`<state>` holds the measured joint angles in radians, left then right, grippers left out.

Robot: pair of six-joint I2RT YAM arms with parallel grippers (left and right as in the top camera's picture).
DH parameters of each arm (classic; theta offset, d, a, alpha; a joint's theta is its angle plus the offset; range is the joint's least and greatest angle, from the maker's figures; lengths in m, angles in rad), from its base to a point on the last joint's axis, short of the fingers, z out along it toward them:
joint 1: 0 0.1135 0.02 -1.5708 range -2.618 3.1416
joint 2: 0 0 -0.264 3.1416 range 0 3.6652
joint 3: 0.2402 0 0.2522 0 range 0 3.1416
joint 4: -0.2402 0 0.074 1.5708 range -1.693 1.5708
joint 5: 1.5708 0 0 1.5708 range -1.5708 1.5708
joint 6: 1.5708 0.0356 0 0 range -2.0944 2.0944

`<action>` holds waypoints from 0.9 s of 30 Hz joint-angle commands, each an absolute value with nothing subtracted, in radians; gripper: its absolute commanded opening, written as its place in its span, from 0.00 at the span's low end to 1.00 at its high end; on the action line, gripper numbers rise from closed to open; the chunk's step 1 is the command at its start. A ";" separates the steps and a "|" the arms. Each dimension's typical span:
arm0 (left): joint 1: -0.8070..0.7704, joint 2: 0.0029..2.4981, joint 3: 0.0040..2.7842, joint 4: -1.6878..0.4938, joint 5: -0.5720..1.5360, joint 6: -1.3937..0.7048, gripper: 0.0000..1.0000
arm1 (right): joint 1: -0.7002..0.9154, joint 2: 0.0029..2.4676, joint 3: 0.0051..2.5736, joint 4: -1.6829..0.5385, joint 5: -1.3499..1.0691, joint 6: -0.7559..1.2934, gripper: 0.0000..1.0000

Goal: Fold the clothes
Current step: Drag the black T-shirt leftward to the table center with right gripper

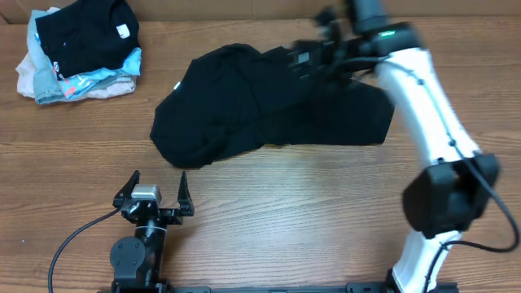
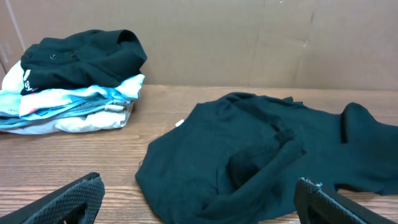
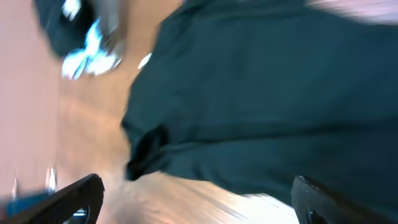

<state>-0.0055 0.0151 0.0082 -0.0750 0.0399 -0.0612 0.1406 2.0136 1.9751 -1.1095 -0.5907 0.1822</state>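
Note:
The clothes, a black T-shirt (image 1: 244, 106), lie crumpled in a wide heap at the table's middle; a small pale label (image 1: 177, 85) shows at its left edge. My right gripper (image 1: 317, 50) hovers over the shirt's upper right part, motion-blurred. In the right wrist view the right gripper (image 3: 202, 199) is open with nothing between its fingers, the shirt (image 3: 261, 81) lying beyond them. My left gripper (image 1: 159, 176) stands open near the front edge, apart from the shirt. In the left wrist view the left gripper (image 2: 196, 202) is empty, and the shirt (image 2: 261, 155) spreads ahead of it.
A stack of folded garments (image 1: 77, 49) sits at the back left, black on top of light blue and pale ones, also in the left wrist view as the stack (image 2: 74, 81). A cardboard wall (image 2: 249, 37) closes the back. Bare wooden table (image 1: 309, 212) lies in front of the shirt.

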 commanded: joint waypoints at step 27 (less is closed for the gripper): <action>0.001 0.004 0.005 -0.075 0.033 -0.078 1.00 | 0.019 2.213 1.929 -1.032 -0.104 0.377 0.99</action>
<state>-0.0055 0.0151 0.0082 -0.0750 0.0399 -0.0612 -0.0246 2.1876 1.9293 -1.0481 -0.2028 0.3412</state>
